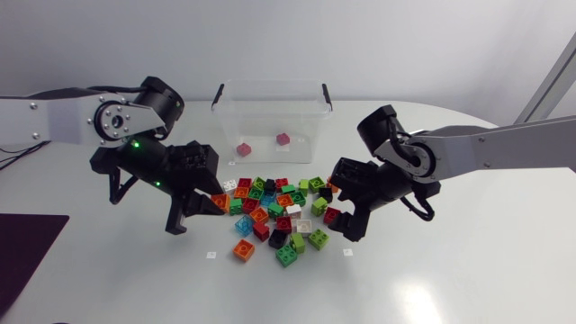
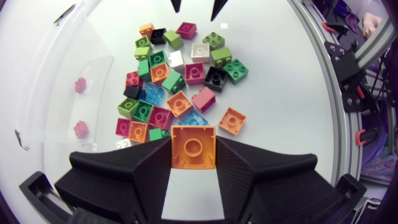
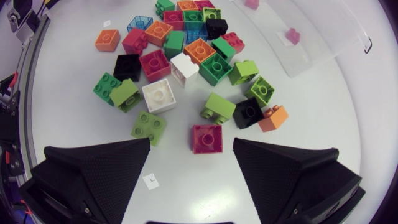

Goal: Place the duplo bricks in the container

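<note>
Left wrist view shows the left gripper clamped on an orange brick beside the brick pile, while the right gripper gapes apart, a magenta brick on the table just ahead of its fingertips.

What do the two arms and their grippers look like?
The left arm and right arm have silver-grey links with black joints. The left gripper and right gripper are matte black, with two broad wedge-shaped fingers each. Small green lights glow on the left arm.

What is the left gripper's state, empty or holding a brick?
Shut on an orange brick: both fingers of the left gripper press its sides.
</note>
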You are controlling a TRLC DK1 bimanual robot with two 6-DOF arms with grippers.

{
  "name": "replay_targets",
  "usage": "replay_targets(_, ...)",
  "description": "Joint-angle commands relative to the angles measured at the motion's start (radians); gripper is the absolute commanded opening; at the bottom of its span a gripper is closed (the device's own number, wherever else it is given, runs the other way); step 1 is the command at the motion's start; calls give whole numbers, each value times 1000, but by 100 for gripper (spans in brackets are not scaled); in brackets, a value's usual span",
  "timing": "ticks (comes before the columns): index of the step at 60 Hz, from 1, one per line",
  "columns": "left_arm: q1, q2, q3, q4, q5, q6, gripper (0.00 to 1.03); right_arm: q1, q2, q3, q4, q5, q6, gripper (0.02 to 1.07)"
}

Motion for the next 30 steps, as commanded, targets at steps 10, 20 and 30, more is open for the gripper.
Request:
replay_targets(10, 12, -26, 109, -14, 35, -69, 37, -47, 104, 29, 26, -17, -55, 96)
replay_targets(20, 13, -18, 158, 6, 50, -112, 37, -65, 162, 52, 48, -28, -71, 96)
replay_targets(30, 15, -4, 204, 49, 59, -173, 37, -65, 208, 73, 69, -32, -71, 96)
